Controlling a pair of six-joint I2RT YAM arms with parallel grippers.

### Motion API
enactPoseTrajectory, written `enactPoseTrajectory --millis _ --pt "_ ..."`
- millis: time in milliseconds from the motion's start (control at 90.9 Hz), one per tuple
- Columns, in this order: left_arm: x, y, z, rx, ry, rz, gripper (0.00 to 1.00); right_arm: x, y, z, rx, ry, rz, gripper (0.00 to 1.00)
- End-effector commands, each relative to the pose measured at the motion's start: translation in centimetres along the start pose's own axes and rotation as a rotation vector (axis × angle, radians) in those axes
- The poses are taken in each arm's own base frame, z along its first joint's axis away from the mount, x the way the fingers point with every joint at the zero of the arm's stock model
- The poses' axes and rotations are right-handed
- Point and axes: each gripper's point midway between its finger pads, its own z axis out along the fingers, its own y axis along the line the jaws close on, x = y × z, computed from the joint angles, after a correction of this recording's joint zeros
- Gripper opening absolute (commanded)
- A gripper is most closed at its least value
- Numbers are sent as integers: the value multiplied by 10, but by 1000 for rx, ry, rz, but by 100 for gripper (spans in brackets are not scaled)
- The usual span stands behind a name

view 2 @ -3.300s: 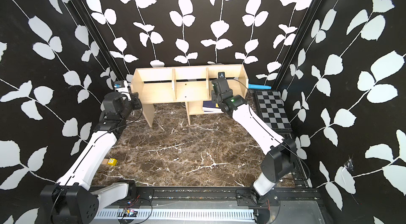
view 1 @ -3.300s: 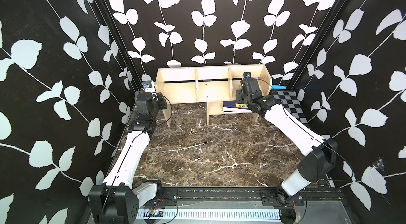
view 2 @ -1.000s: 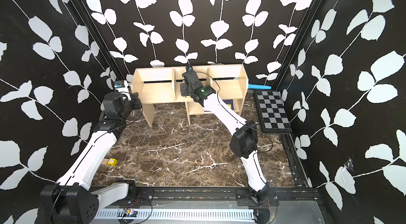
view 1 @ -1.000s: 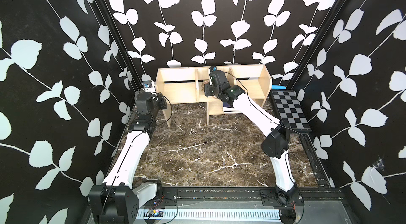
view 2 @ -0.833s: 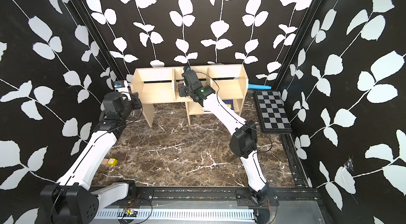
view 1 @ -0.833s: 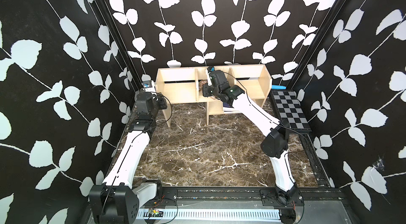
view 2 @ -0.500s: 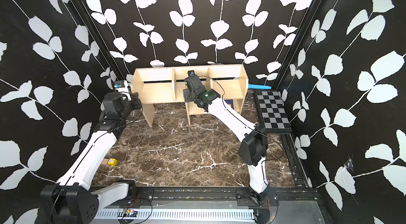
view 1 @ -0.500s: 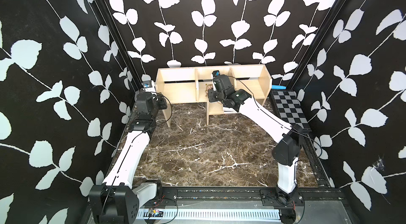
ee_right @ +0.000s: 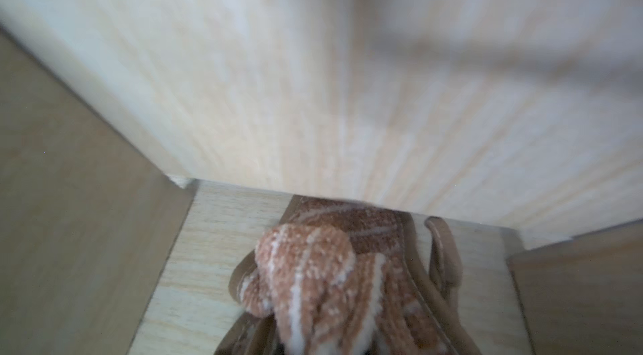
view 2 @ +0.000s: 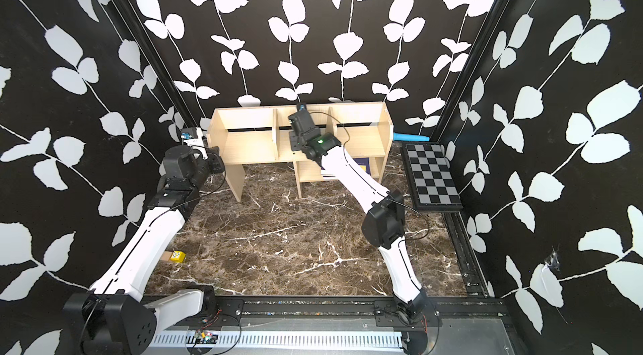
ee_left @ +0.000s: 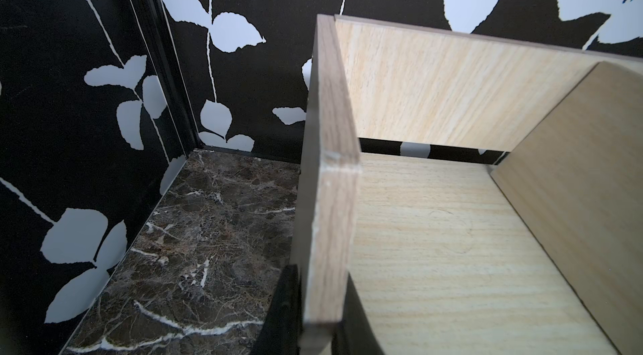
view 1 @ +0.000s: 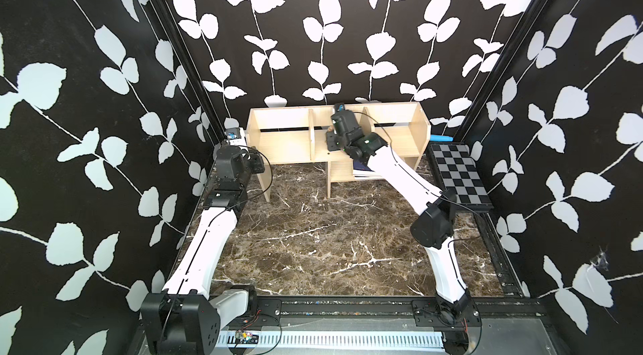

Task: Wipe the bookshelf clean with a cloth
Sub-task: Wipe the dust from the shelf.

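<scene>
The light-wood bookshelf stands against the back wall in both top views. My left gripper is shut on the front edge of its left side panel, one black finger on each face. My right gripper reaches down into the middle compartment. In the right wrist view it is shut on the bunched pinkish-brown striped cloth, which rests on the compartment floor against the back panel. The cloth covers the fingertips and is almost hidden in the top views.
A black-and-grey chequered board lies to the right of the shelf. A dark blue book sits on the small lower shelf under my right forearm. A blue tube lies behind the board. A small yellow block sits near the left wall.
Three seconds ago my right gripper was at the right compartment; it now works in the middle one, shifting slightly back and forth over the last second. The left arm has not moved.
</scene>
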Motion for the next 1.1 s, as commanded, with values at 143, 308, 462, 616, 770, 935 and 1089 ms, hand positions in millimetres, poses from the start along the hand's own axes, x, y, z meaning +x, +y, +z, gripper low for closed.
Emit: enactPoseTrajectory --millis 143,308,462,616,770,935,1089 --pt "18 -7 2 46 83 -153 0 16 38 -12 -76 14 -71 0" --pt "18 -8 1 48 80 -156 0 29 41 -27 -107 -6 -50 0" --pt "18 -9 2 54 82 -160 0 5 27 -23 -36 -19 -44 0" --pt "17 -8 0 46 77 -154 0 -14 -5 -6 47 -13 -9 0" --pt "17 -7 0 44 76 -153 0 -2 -31 -11 139 23 -28 0" --pt "17 -8 0 50 77 -158 0 23 -43 -35 158 -3 1 0" --pt "16 -8 0 46 73 -159 0 31 -20 -54 54 -26 4 0"
